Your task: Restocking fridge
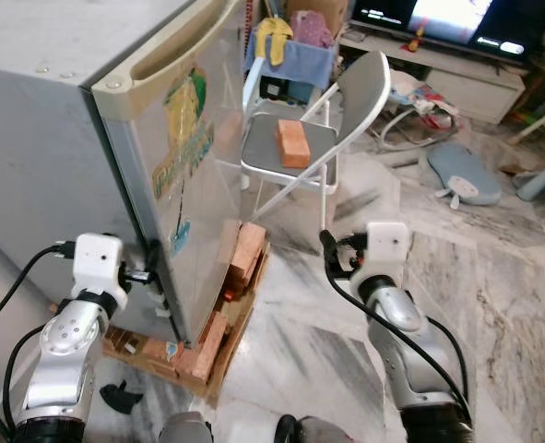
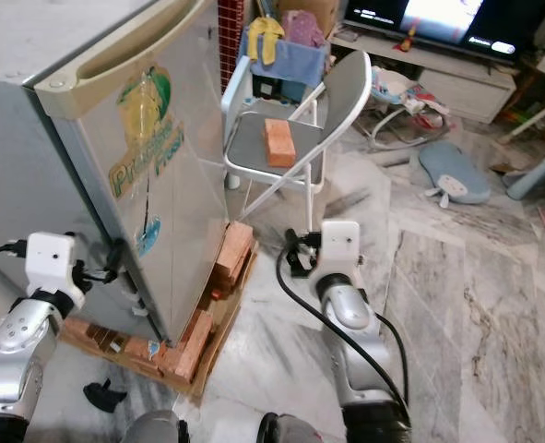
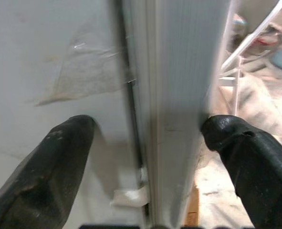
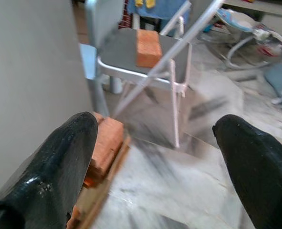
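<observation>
Fridge (image 1: 115, 166): small, grey, door shut, standing on bricks (image 1: 240, 263) over a wooden pallet.
Left end effector (image 3: 145, 157): fingers spread, straddling the fridge door's lower edge at the seam.
Right end effector (image 4: 155, 152): fingers spread and empty, beside the fridge front, facing a folding chair (image 1: 295, 138).
Doing it well: probably hook the door edge firmly, then pull outward steadily so the fridge stays on its bricks.

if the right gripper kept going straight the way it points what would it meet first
Judging by its wrist view, the right gripper, jaws open, points over bare marble floor toward the folding chair holding a brick; probably the chair's legs first, though depth is unclear.
</observation>
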You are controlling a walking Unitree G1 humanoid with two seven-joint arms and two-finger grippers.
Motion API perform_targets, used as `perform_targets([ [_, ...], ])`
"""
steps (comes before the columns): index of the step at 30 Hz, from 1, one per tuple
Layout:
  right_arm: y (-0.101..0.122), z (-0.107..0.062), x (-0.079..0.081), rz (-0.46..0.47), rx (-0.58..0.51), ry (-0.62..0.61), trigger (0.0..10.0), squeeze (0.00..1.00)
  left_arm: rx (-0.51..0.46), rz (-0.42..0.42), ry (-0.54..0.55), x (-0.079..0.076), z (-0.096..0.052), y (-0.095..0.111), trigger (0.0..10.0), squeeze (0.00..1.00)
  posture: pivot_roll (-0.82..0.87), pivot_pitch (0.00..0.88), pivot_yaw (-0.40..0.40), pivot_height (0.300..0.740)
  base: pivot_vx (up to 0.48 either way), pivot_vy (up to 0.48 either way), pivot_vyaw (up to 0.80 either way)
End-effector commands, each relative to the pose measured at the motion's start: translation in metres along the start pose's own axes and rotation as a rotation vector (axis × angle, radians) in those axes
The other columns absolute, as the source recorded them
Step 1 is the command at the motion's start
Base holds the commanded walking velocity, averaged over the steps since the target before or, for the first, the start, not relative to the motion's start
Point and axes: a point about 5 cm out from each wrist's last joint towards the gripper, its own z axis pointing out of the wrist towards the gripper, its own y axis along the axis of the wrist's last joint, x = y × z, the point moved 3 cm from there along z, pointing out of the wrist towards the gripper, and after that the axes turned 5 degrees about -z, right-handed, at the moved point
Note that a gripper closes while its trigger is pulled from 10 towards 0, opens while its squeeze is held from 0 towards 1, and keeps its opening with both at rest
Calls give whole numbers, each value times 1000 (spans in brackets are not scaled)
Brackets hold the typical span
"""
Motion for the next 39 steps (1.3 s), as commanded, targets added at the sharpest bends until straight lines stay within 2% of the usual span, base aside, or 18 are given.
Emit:
perform_targets([
  [1,-4,-9,-17,-13,22,-51,10000,0,-10,-10,-53,-9,3,6,10000,0,142,74,-84,740,0,0,0],
  [4,-13,-14,-26,-3,61,-80,10000,0,-13,12,-39,-6,6,9,10000,0,140,76,-79,740,0,0,0],
  [7,-12,-14,-26,10,72,-90,10000,0,-30,51,96,10,11,12,10000,0,137,75,-73,740,0,0,0],
  [11,-10,-13,-22,5,68,-76,10000,0,-29,46,92,10,17,15,10000,0,144,72,-76,740,0,0,0],
  [15,-10,-19,-27,-8,79,-98,10000,0,-49,65,-8,-6,31,25,10000,0,155,61,-89,740,0,0,0],
  [17,-18,-32,-39,35,122,-139,10000,0,-75,114,-99,-23,43,37,10000,0,153,54,-92,740,0,0,0],
  [18,-23,-40,-42,74,139,-139,10000,0,-87,117,-191,-41,48,42,10000,0,149,45,-97,740,0,0,0],
  [22,-25,-44,-42,110,141,-121,10000,0,-107,110,-327,-73,50,49,10000,0,145,38,-102,740,0,0,0],
  [23,-23,-46,-40,130,134,-90,10000,0,-92,102,-486,-106,44,49,10000,0,142,32,-104,740,0,0,0],
  [24,-24,-47,-39,122,136,-78,10000,0,-87,109,-569,-121,38,48,10000,0,140,28,-104,740,0,0,0],
  [25,-24,-47,-39,122,136,-78,10000,0,-87,109,-569,-121,38,48,10000,0,140,28,-104,740,0,0,0],
  [27,-25,-48,-39,104,141,-79,10000,0,-80,109,-650,-137,31,48,10000,0,135,24,-103,740,0,0,0],
  [29,-25,-52,-40,93,145,-85,10000,0,-56,76,-799,-163,14,45,10000,0,128,20,-101,740,0,0,0],
  [30,-25,-52,-40,93,145,-85,10000,0,-56,76,-799,-163,14,45,10000,0,128,20,-101,740,0,0,0],
  [32,-24,-54,-41,94,142,-87,10000,0,-32,-23,-812,-161,10,44,10000,0,124,20,-101,740,0,0,0],
  [36,-23,-54,-41,96,139,-84,10000,0,-16,-26,-704,-138,19,37,10000,0,126,23,-101,740,0,0,0],
  [38,-24,-53,-41,96,138,-75,10000,0,-10,-47,-602,-118,25,32,10000,0,132,24,-104,740,0,0,0],
  [39,-24,-53,-41,96,138,-75,10000,0,-10,-47,-602,-118,25,32,10000,0,132,24,-104,740,0,0,0],
])
